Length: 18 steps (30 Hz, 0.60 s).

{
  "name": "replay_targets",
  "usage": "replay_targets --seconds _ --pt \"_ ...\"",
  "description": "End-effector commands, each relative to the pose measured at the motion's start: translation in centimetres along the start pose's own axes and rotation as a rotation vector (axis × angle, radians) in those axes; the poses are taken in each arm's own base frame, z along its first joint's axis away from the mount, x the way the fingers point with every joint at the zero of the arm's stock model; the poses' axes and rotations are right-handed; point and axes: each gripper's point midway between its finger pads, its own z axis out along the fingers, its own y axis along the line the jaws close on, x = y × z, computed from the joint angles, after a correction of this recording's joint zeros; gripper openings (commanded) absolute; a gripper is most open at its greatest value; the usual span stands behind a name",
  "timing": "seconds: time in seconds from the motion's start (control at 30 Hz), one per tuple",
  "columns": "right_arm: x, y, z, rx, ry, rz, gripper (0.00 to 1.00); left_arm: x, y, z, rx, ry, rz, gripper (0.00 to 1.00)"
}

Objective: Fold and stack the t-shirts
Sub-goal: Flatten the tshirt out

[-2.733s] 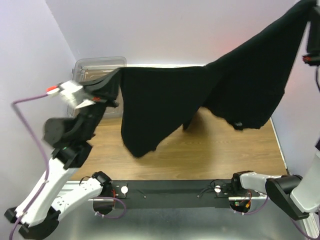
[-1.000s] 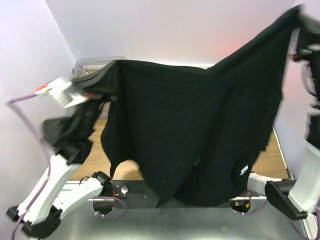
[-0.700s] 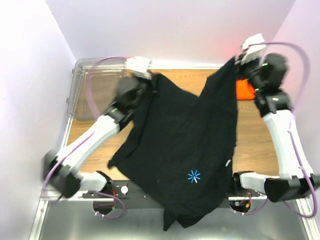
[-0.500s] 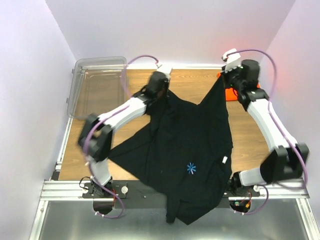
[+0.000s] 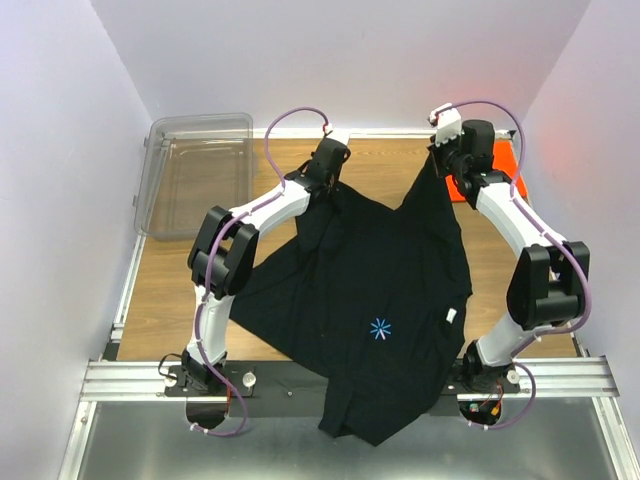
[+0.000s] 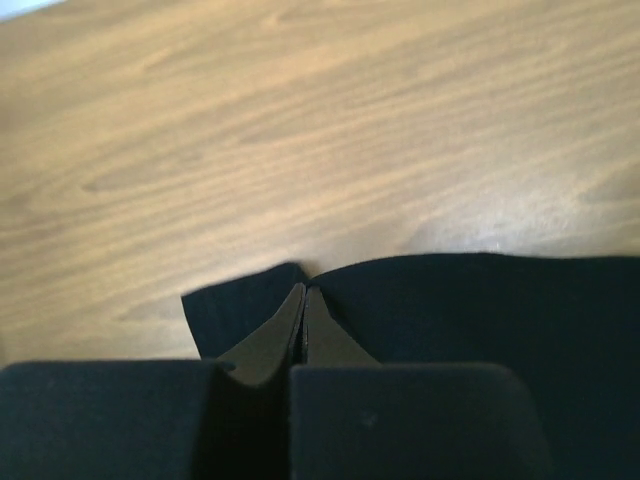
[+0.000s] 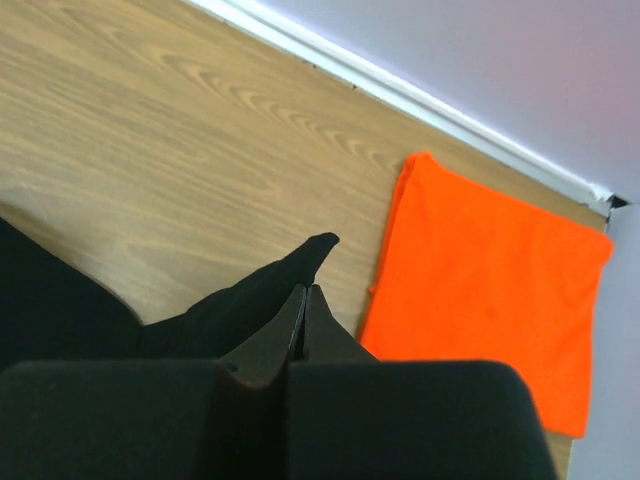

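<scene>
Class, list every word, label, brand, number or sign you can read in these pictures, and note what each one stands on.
No words or numbers can be read anywhere.
A blue starburst logo: a sign without letters, on the black t-shirt.
A small white tag at the black t-shirt's edge: too small to read.
The orange t-shirt: no print visible.

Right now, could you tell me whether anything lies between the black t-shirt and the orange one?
Nothing visible does. Both arms' jaws are shut on far corners of the black t-shirt, and in the right wrist view only bare table separates its pinched corner from the orange t-shirt.
</scene>
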Motion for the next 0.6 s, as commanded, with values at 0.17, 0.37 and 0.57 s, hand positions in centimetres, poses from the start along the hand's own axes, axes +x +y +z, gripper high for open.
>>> replay_targets --seconds 0.17,0.37,0.57 --pt "-5.4 -1.5 -4.5 0.053 -0.168 -0.018 0.0 -0.7 -0.4 -0.2 0.05 -0.009 0.034 0.0" --pt "-4.4 -0.9 -5.0 0.042 -0.156 -0.012 0.01 -0.4 0.2 -0.1 0.02 0.003 0.018 0.38" --pt "-3.5 -0.4 -4.7 0.027 -0.137 0.004 0.01 -1.2 2.9 -1.3 0.053 -0.013 -0.064 0.64"
